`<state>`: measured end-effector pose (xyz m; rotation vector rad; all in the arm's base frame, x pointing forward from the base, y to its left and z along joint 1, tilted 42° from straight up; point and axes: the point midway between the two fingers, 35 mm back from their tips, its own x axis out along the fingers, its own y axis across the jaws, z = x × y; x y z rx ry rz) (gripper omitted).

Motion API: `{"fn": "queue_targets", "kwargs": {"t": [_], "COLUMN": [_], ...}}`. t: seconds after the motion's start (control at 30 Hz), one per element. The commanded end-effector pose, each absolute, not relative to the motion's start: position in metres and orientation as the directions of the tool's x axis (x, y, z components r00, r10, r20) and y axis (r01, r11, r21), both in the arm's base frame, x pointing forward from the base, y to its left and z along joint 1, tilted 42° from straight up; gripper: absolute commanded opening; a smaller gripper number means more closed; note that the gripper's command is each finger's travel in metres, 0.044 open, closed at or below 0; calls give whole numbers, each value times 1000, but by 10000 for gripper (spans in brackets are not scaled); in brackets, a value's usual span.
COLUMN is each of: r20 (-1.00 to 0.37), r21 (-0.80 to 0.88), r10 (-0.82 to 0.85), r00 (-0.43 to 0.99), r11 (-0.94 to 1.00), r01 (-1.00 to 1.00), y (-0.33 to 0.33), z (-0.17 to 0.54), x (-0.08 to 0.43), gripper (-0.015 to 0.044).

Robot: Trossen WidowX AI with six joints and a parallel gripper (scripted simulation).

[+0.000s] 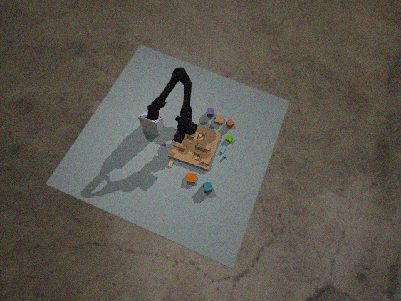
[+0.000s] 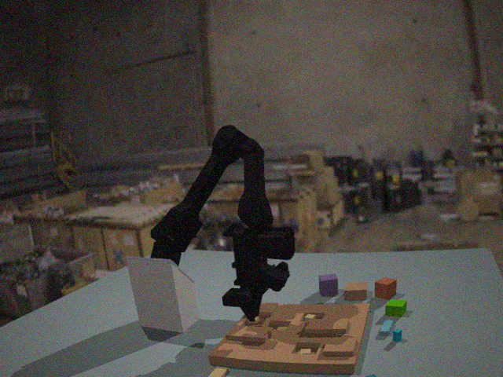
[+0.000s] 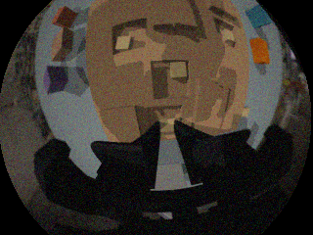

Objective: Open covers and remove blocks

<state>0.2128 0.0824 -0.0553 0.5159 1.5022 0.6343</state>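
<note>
The brown puzzle board (image 1: pixel 186 158) (image 2: pixel 284 364) (image 3: pixel 104 73) lies flat with raised wooden covers, among them a long one (image 2: pixel 324 327) and one at the front right (image 2: pixel 340 348). Three uncovered wells show pale blocks: a far one (image 2: pixel 309 316) (image 3: pixel 123 42), a middle one (image 2: pixel 281 327) (image 3: pixel 179 70) and a front one (image 2: pixel 305 351) (image 3: pixel 228 35). My gripper (image 2: pixel 252 320) (image 3: pixel 166 123) is low at the well nearest the arm, shut on a pale block mostly hidden by the fingers. Another pale block (image 1: pixel 170 163) (image 2: pixel 218 371) lies on the table off the board's corner.
Purple (image 1: pixel 210 111) (image 2: pixel 328 285), tan (image 1: pixel 218 119) (image 2: pixel 355 290), red (image 1: pixel 230 123) (image 2: pixel 385 287) and green (image 1: pixel 229 138) (image 2: pixel 395 307) blocks and small blue pieces stand beyond the board. Orange (image 1: pixel 191 177) and teal (image 1: pixel 207 187) cubes stand before it. A white wedge (image 2: pixel 156 296) stands by the arm's base.
</note>
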Motion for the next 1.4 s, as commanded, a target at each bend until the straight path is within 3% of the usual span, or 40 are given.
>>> {"fn": "queue_targets", "kwargs": {"t": [0.0, 1.37], "r20": [-745, -745], "r21": [666, 666], "r10": [666, 666], "r00": [-32, -33], "r11": [742, 742], "r01": [-72, -70], "y": [78, 30], "z": [-51, 5], "x": [215, 216], "gripper": [80, 80]}}
